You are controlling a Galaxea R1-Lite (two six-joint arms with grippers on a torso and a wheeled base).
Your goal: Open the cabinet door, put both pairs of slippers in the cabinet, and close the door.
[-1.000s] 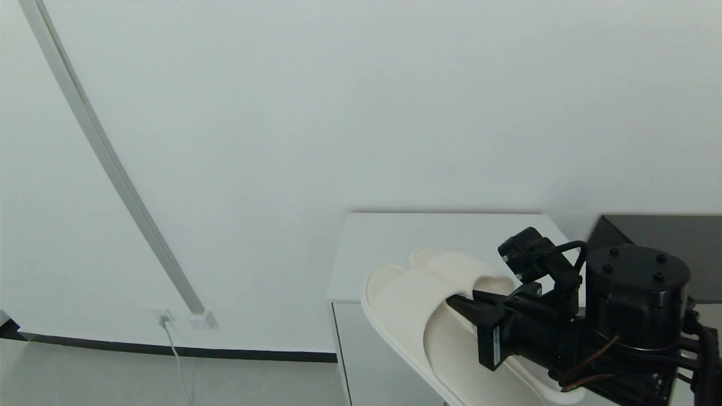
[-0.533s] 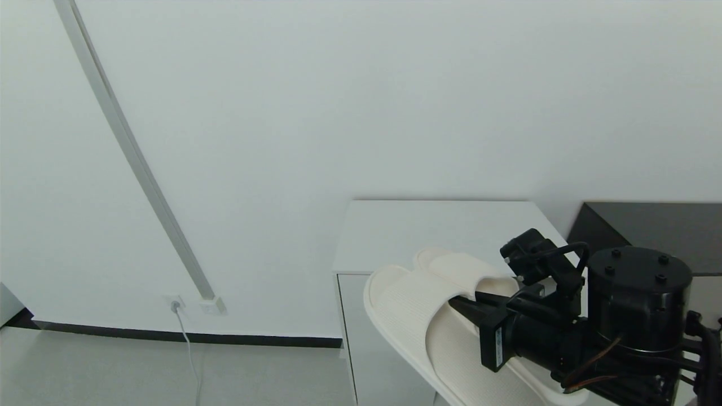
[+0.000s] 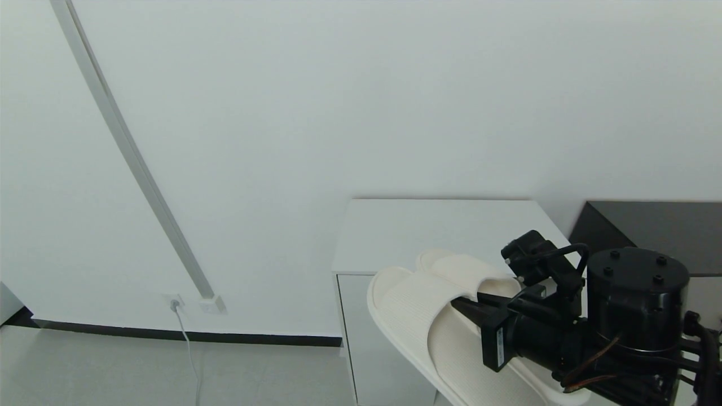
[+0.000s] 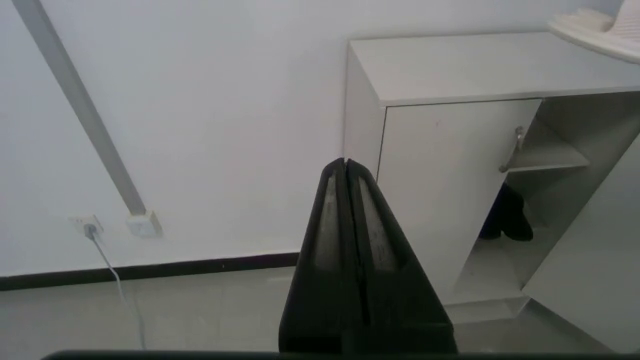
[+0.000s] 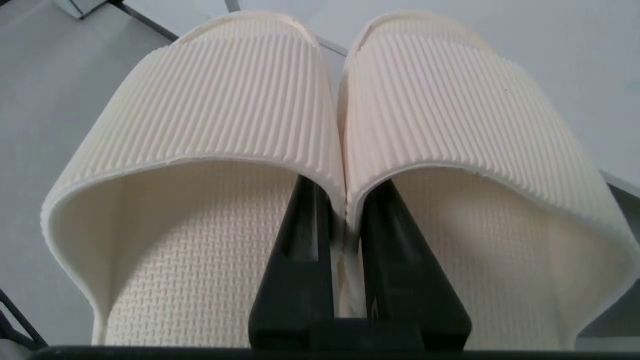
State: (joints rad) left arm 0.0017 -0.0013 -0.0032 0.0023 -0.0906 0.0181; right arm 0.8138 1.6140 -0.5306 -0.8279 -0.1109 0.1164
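My right gripper (image 3: 465, 307) is clamped on the slippers (image 3: 406, 310), toes aimed at the cabinet (image 3: 440, 231). Its open compartment (image 4: 500, 270) lies lower, I think. Left gripper (image 4: 346, 190) is pressed together, empty, well back.

The head camera looks forward and slightly down at a white wall. The cabinet (image 3: 434, 231) sits low on the right, and the right claw (image 3: 458, 305) is close in the corner. The left wrist camera sits lower, sighting along the left claw (image 4: 346, 175) at the same cabinet, wall rail (image 4: 80, 110) and socket (image 4: 88, 228). The right wrist camera looks along its claw, very near the slippers (image 5: 230, 110), which the head camera shares.
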